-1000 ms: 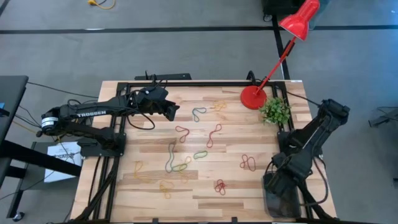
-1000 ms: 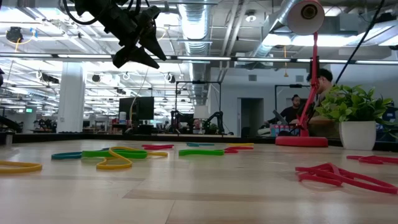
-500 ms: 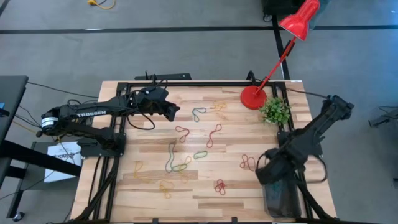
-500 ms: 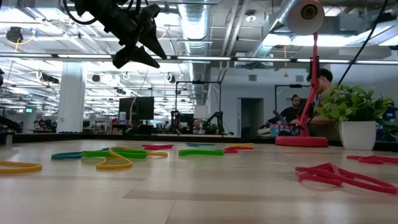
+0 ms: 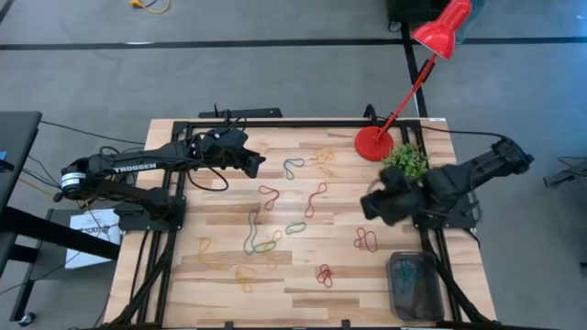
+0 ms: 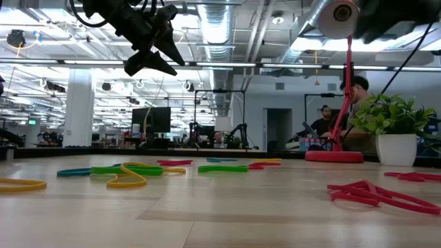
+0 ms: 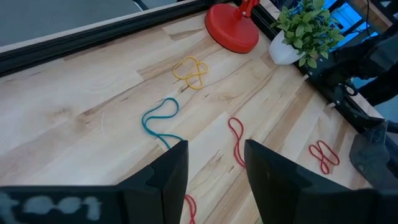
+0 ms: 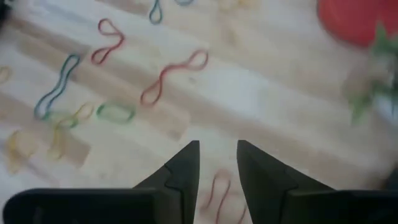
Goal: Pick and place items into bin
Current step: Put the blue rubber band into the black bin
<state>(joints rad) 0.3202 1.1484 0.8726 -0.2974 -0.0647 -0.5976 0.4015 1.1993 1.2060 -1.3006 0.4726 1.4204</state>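
1. Over the table, from above, we see the bin at the near right corner, well apart from the bands scattered mid-table; bare wood lies between. Our right gripper hovers beside the potted plant, empty; our left gripper waits at the far left.
2. At table height, flat bands dot the planks, an office room behind; the left gripper hangs high, parted.
3. Past the left fingers, parted and empty, we see a blue band and the red lamp base.
4. Past the right fingers, parted and empty, a red band lies ahead.
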